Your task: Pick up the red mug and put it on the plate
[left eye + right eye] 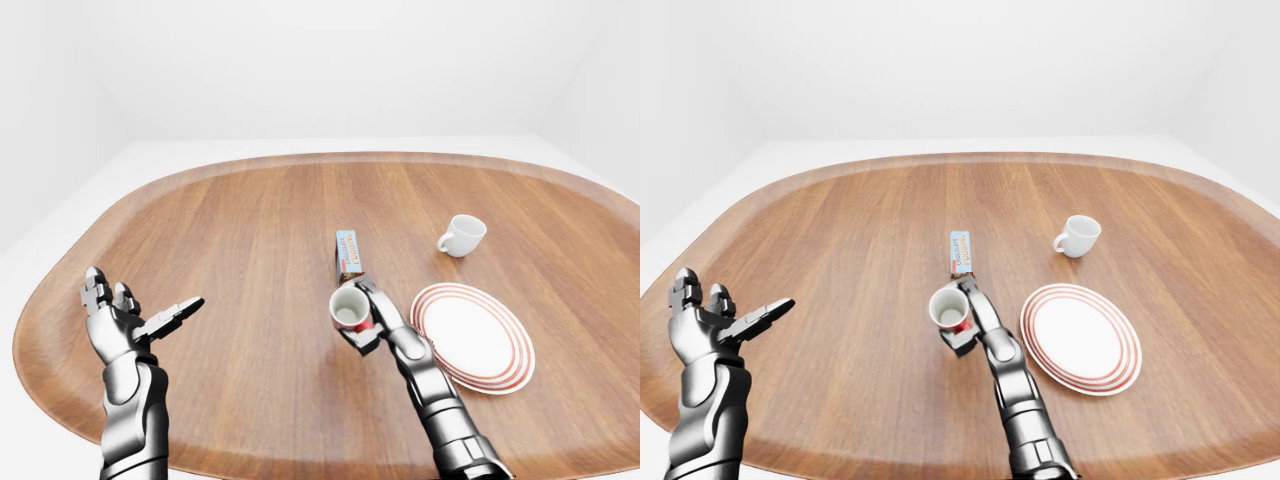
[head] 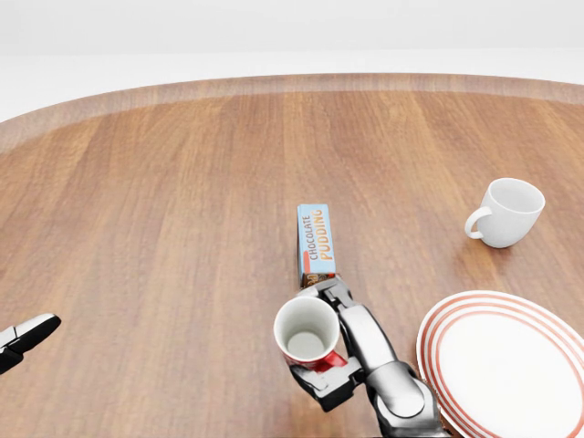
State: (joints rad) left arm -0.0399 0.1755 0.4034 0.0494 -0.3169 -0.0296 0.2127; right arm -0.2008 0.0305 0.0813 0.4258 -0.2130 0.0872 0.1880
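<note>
The red mug (image 2: 307,334), white inside, is held in my right hand (image 2: 333,351), whose fingers close round it; it hangs tilted above the table, just left of the plate. The plate (image 2: 504,365) is white with red rings and lies at the lower right of the head view. My left hand (image 1: 130,322) is open and empty, raised over the table's lower left in the left-eye view.
A chocolate pudding box (image 2: 316,243) lies on the wooden table (image 2: 164,201) just above the mug. A white mug (image 2: 506,213) stands at the upper right, above the plate.
</note>
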